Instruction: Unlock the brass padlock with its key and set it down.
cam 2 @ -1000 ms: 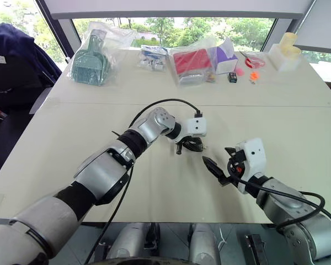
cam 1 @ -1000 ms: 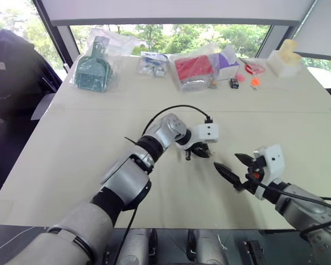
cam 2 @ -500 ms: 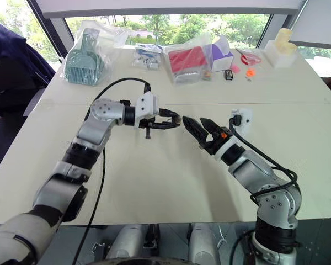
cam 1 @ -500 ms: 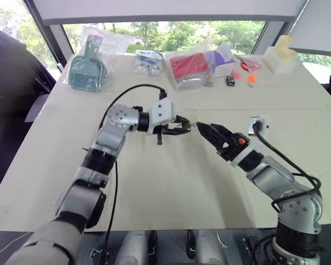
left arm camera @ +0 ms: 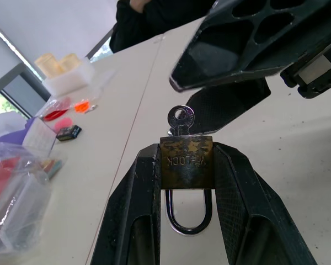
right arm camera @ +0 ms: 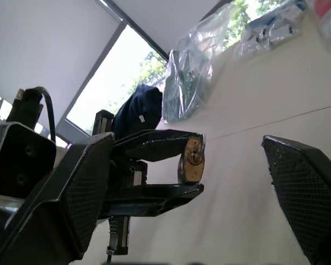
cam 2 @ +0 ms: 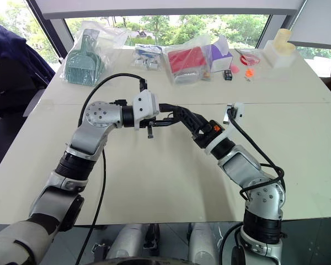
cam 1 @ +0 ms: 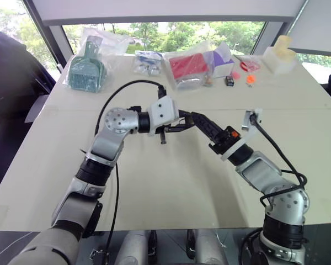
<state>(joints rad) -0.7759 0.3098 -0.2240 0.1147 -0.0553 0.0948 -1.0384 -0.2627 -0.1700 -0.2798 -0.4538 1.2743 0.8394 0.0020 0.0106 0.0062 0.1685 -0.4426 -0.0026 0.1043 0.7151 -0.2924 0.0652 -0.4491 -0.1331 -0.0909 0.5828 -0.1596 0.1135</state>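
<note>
The brass padlock [left arm camera: 186, 162] is held above the table [cam 1: 171, 182], its body clamped between the black fingers [left arm camera: 143, 193] of my shut left gripper [cam 1: 186, 122]. Its silvery shackle [left arm camera: 188, 221] hangs back between those fingers. A small silver key [left arm camera: 180, 117] sticks out of the lock's free end. My right gripper [cam 1: 198, 120] faces the left one tip to tip and stands open. One right finger [left arm camera: 254, 33] sits on each side of the key, with a gap to it. The right wrist view has the padlock [right arm camera: 192, 160] between its two wide-apart fingers.
Along the table's far edge lie a bagged teal item [cam 1: 88, 69], a bagged red box [cam 1: 188, 69], a purple box [cam 1: 223, 61], a small black box [cam 1: 230, 81] and a white container [cam 1: 281, 55]. A person in dark clothing [left arm camera: 154, 16] sits beyond the table.
Both arms have risen from the table and come together. The right gripper has moved left until its fingers straddle the key; half a second ago its tips were just short of the lock.
</note>
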